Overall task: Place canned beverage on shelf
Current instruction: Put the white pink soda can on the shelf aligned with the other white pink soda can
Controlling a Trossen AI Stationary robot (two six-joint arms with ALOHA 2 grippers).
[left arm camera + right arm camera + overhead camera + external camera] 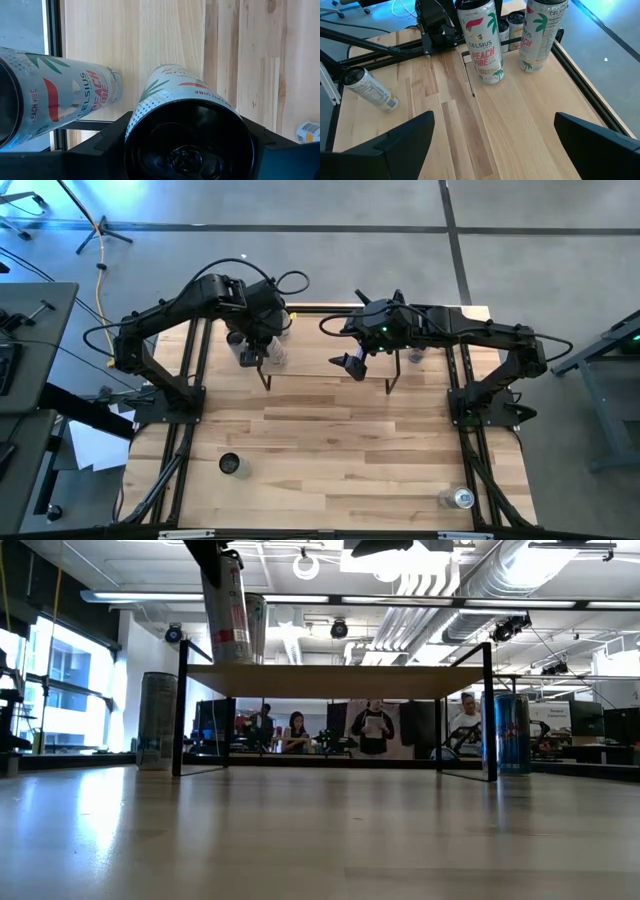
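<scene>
The can (228,615) is a tall, slim metal cylinder, white with red lettering and green palm leaves. It hangs upright at the left end of the shelf (335,680), its base level with the wood top or only just above it; the low view does not settle whether the two touch. The top of the can is just inside the upper edge of that view, and from above it is mostly covered by the left gripper (252,345). Those dark fingers are clamped on its sides, and the left wrist view looks straight at the dark top.

A second can (55,95) of the same print stands on the shelf just beside the held one. The shelf is a flat board of pale, smooth wood on thin black metal legs. Seen from above, much of it lies under the two arms.

The right gripper (493,120) hangs over the right half of the shelf with its broad black fingers spread wide and nothing between them.

The table (330,450) is made of light wooden planks with visible grain and is framed by black rails. A dark-topped can (230,465) stands near its front left, and a silver-topped can (460,498) stands at the front right corner. A blue can (510,732) stands by the right shelf leg, and a grey can (157,720) stands by the left one, its label too dim to read. People in the room behind are small and indistinct.
</scene>
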